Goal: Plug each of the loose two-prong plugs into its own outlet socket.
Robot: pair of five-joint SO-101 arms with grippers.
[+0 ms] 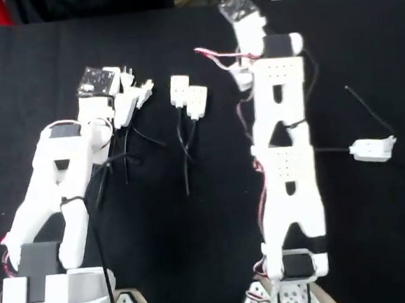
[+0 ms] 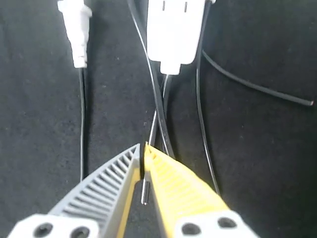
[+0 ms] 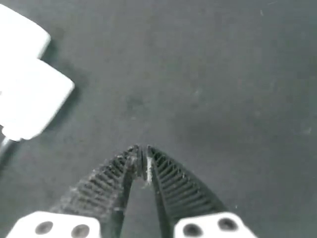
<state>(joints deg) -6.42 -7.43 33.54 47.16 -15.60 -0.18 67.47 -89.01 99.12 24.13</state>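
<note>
Two white outlet sockets (image 1: 188, 96) lie side by side at the back middle of the black table, their cables trailing forward. My left gripper (image 1: 130, 102) is just left of them, among white plugs (image 1: 142, 93). In the left wrist view its grey and yellow fingers (image 2: 143, 148) are shut, the tips meeting over a black cable (image 2: 157, 106) that leads to a slotted socket (image 2: 173, 29). A plug (image 2: 74, 29) lies beside it. My right gripper (image 1: 241, 73) is right of the sockets, shut (image 3: 142, 148) over bare cloth, with the white sockets (image 3: 27, 99) to one side. Another plug (image 1: 371, 150) lies far right.
Thin black cables (image 1: 126, 157) run loosely across the cloth around the left arm and between the arms. A longer cable (image 1: 368, 110) curves away from the far-right plug. The black tablecloth (image 1: 196, 250) is bare toward the front middle.
</note>
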